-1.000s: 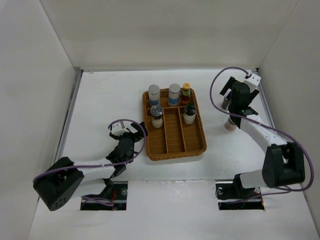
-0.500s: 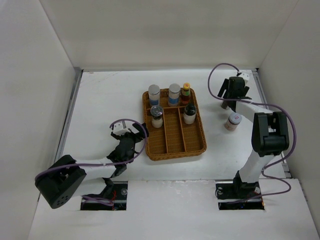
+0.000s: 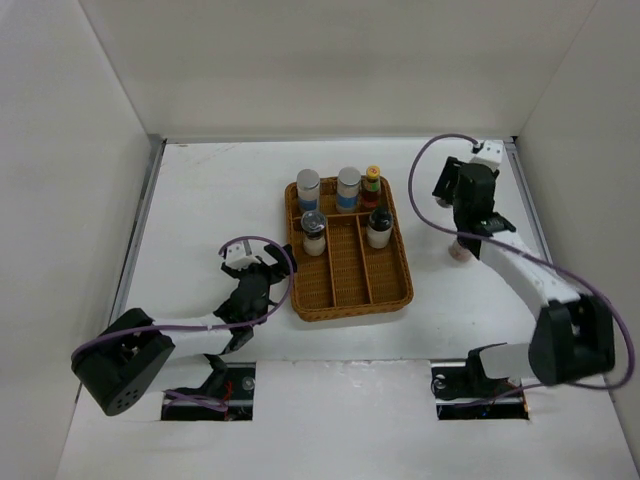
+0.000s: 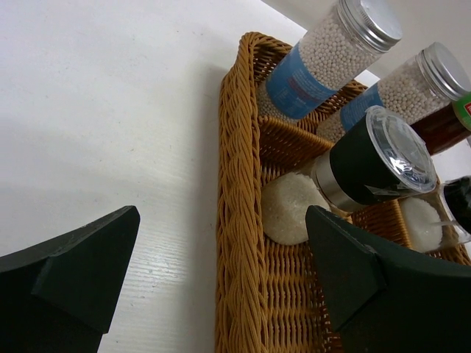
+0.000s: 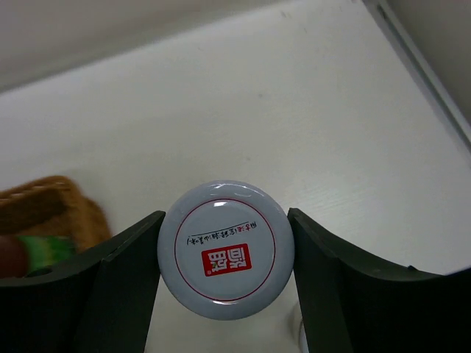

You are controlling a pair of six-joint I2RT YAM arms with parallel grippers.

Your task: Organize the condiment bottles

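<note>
My right gripper is shut on a small jar with a white lid and red label, held above the table right of the brown wicker tray. Another pale jar stands on the table below my right arm, partly hidden. In the tray stand two silver-lidded jars with blue labels, the red sauce bottle and two dark-topped jars. My left gripper is open, and in the left wrist view its fingers straddle the tray's left rim.
White walls close in the table on the left, back and right. A raised edge strip runs along the table's right side. The tray's middle long front compartment holds nothing.
My right gripper moved a little toward the back and then returned, still over the spot right of the tray. The right arm now partly covers the loose jar. The left arm has barely moved.
</note>
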